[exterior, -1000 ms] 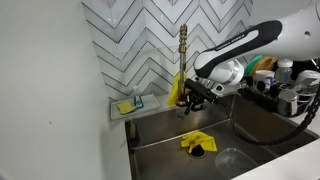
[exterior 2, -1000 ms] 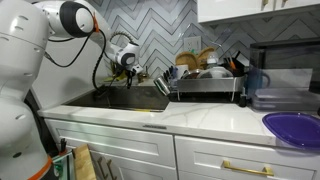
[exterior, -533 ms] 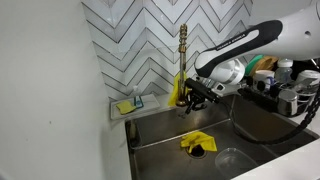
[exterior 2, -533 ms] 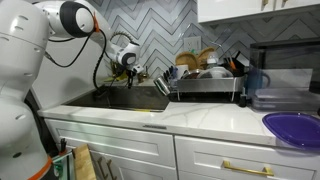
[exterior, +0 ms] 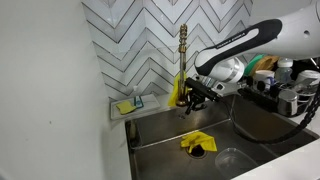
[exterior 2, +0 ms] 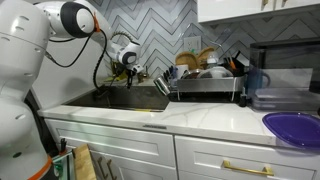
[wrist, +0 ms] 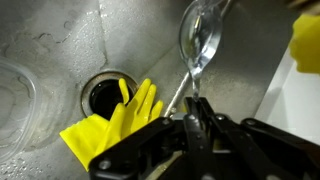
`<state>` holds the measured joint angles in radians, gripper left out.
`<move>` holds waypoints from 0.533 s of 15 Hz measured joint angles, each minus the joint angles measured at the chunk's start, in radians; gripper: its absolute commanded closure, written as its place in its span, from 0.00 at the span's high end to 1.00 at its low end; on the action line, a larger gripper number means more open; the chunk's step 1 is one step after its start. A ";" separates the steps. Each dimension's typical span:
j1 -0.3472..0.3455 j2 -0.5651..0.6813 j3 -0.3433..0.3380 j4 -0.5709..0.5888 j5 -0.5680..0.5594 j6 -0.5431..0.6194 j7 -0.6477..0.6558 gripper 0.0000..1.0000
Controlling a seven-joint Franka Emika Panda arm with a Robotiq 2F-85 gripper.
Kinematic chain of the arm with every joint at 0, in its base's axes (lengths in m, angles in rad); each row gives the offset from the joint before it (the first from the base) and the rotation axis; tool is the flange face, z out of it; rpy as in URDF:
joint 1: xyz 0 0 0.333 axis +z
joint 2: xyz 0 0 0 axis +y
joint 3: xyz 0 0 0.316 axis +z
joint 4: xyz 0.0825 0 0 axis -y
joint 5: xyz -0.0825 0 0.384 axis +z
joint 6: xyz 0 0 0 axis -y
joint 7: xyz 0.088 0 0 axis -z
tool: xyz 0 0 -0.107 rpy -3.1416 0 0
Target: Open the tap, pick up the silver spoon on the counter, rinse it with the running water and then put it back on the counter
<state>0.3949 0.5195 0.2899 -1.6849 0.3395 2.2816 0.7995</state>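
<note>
Silver spoon [wrist: 200, 40] stays clamped in the gripper [wrist: 192, 108], unmoved over the sink [exterior: 160, 130] by the tap [exterior: 183, 55] at the back edge; rinsing probably underway; stream not discernible.

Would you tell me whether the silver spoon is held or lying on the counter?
Held: in the wrist view the gripper is shut on the spoon by its handle, bowl out over the sink.

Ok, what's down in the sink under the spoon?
A yellow glove lies in the sink, covering part of the drain, so that part is hidden. The gripper holds the spoon above them.
</note>
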 measured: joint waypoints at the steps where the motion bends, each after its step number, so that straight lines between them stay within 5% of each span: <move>1: 0.000 0.000 -0.001 0.001 0.000 -0.010 0.000 0.02; 8: 0.002 -0.008 -0.024 0.001 -0.009 -0.047 0.029 0.02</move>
<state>0.3972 0.5111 0.2655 -1.6835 0.3301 2.2349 0.8285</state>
